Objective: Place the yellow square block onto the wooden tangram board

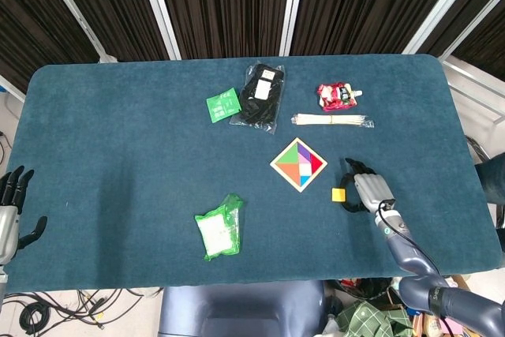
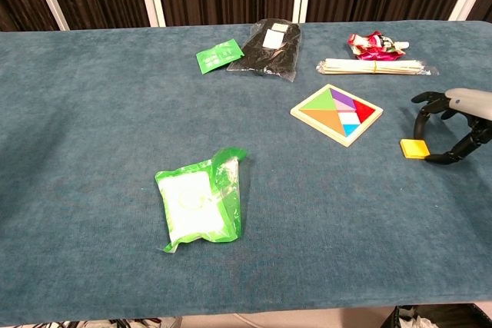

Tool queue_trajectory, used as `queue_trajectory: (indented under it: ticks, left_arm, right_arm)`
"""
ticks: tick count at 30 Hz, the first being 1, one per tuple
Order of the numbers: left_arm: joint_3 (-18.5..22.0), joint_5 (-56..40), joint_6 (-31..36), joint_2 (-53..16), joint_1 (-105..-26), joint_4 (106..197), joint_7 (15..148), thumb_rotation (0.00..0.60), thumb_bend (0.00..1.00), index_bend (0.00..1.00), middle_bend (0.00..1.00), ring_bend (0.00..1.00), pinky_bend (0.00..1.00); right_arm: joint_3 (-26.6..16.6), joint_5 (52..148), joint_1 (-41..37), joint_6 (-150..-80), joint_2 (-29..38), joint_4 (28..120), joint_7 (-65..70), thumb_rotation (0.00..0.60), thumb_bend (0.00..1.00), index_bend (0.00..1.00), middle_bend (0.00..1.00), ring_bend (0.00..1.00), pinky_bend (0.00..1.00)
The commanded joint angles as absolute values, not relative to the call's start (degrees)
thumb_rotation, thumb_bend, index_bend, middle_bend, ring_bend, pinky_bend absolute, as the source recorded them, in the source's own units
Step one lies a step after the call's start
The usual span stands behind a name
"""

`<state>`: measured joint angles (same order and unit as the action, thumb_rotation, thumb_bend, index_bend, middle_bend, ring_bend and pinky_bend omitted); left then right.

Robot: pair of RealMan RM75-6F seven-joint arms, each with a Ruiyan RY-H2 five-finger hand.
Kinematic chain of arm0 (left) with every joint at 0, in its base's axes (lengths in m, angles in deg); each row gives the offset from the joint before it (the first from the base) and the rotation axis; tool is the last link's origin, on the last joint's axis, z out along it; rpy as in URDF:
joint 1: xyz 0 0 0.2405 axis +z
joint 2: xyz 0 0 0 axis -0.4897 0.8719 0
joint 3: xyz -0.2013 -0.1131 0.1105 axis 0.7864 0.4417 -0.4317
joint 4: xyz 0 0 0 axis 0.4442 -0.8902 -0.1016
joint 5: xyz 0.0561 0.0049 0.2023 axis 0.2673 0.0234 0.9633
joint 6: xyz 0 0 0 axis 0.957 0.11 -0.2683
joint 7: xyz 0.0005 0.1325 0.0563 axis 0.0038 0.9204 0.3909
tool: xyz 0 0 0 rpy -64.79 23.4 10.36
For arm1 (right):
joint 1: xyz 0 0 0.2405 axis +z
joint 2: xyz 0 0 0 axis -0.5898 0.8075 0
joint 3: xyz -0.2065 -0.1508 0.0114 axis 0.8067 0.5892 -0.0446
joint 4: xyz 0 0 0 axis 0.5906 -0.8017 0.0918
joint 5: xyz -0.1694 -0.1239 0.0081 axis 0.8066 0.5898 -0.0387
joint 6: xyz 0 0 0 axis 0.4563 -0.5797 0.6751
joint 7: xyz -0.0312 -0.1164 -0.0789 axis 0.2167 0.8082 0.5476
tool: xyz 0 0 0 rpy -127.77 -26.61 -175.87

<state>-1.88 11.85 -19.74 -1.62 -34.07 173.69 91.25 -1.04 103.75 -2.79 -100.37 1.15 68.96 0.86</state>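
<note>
My right hand (image 2: 453, 124) curves its spread fingers around the yellow square block (image 2: 415, 148), which lies flat on the table (image 1: 118, 132) just beside the wooden tangram board (image 2: 337, 113).

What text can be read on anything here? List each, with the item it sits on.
None can be read.
Green packet: white print, too small.
Black bag: white label, blurred.
Red wrapper: markings too small.
Green pouch: faint print, illegible.
</note>
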Motion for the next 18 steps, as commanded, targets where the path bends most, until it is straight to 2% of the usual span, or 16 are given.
queue_trajectory:
  ticks: [1, 14, 16, 18]
  left_arm:
    - [-1.9, 11.8, -19.7, -1.6, -34.1, 173.7, 91.3, 0.6, 0.33, 0.0, 0.0, 0.0, 0.0]
    - [-1.8, 11.6, -19.8, -1.6, -34.0, 173.8, 91.3, 0.6, 0.33, 0.0, 0.0, 0.0, 0.0]
    - [-1.7, 11.6, -19.8, -1.6, -34.0, 173.9, 91.3, 0.6, 0.33, 0.0, 0.0, 0.0, 0.0]
    - [-1.7, 11.5, -19.7, -1.6, -34.1, 173.9, 91.3, 0.6, 0.33, 0.0, 0.0, 0.0, 0.0]
  right_arm:
    - [-1.3, 103.9, -2.6, -100.0, 1.0, 68.8, 0.9, 0.6, 0.2, 0.45, 0.0, 0.0, 0.13]
    - [-2.1, 103.4, -2.5, -99.1, -0.1, 68.4, 1.8, 0.6, 0.21, 0.45, 0.0, 0.0, 0.13]
    - [-2.3, 103.3, -2.5, -99.1, -0.2, 68.4, 1.7, 0.6, 0.23, 0.45, 0.0, 0.0, 0.13]
    - [-2.5, 103.4, -2.4, -99.2, -0.2, 68.4, 1.6, 0.6, 0.29, 0.46, 0.0, 0.0, 0.13]
